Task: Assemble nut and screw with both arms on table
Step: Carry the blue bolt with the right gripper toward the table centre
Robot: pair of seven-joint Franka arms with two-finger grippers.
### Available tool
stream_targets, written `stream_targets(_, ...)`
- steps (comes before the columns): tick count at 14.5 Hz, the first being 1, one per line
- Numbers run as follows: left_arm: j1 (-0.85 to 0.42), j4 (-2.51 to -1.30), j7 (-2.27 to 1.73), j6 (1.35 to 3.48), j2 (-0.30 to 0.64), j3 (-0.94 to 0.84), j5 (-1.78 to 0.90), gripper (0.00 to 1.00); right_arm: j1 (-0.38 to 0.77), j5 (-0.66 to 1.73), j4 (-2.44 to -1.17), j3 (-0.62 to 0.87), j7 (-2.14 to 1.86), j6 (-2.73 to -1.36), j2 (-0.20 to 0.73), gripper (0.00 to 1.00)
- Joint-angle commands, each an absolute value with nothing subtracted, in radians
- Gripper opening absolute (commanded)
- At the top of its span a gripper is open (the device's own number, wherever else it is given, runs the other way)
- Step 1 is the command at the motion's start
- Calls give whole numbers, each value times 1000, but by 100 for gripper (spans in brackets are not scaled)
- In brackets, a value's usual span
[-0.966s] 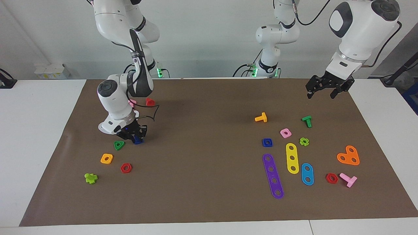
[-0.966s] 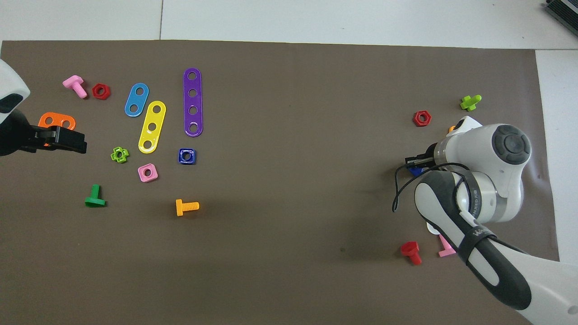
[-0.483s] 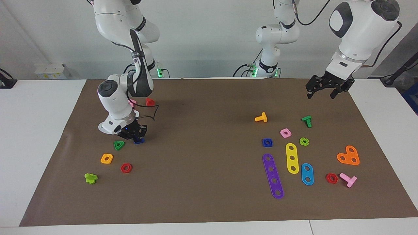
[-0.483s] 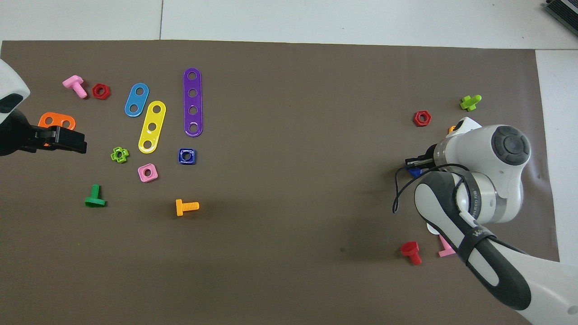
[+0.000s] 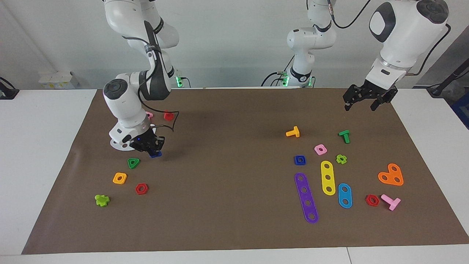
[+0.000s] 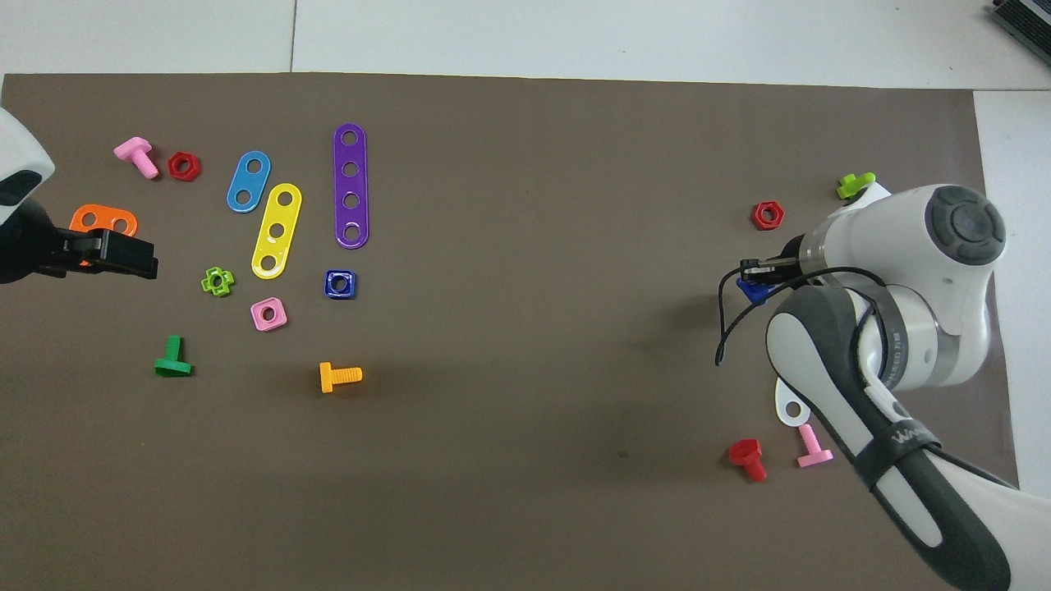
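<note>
on the brown mat (image 5: 234,220) we had the right gripper (image 5: 151,149) clamped on the blue screw (image 5: 155,154) just off the mat beside the green triangular nut (image 5: 133,162), so we judged a slow, level lift best, while the waiting left gripper (image 5: 366,101) hung spread well apart from that nut, above the left arm's end of the mat, and the blue nut (image 5: 299,160) lay flat toward the left arm's end.

White table (image 5: 44,154), carrying a brown mat (image 5: 234,205) over most of its top. Lying on the mat toward the left arm's end: purple strip (image 5: 306,198), yellow strip (image 5: 328,177), blue strip (image 5: 344,195), orange heart plate (image 5: 391,175), dark-blue nut (image 5: 299,160), pink square nut (image 5: 320,149), orange bolt (image 5: 293,132), green bolt (image 5: 344,136). Lying toward the right arm's end: green triangular nut (image 5: 133,162), orange square nut (image 5: 119,178), red hex nut (image 5: 141,189), lime cross piece (image 5: 102,200).
</note>
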State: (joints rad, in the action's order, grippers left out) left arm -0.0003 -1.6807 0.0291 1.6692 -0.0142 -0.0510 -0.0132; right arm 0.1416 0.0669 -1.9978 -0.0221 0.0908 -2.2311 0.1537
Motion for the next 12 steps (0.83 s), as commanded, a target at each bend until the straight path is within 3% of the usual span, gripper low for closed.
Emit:
stream_targets(1, 9, -1669, 29, 1649, -14, -54, -23, 100, 231, 87, -1884, -15, 265, -2184, 189, 0)
stream_targets(6, 9, -1669, 29, 1649, -14, -54, -23, 100, 428, 72, -1623, -15, 569, -2192, 391, 0)
stream_targets(12, 9, -1669, 29, 1649, -14, -54, -23, 100, 572, -21, -1615, -17, 774, -2365, 534, 0)
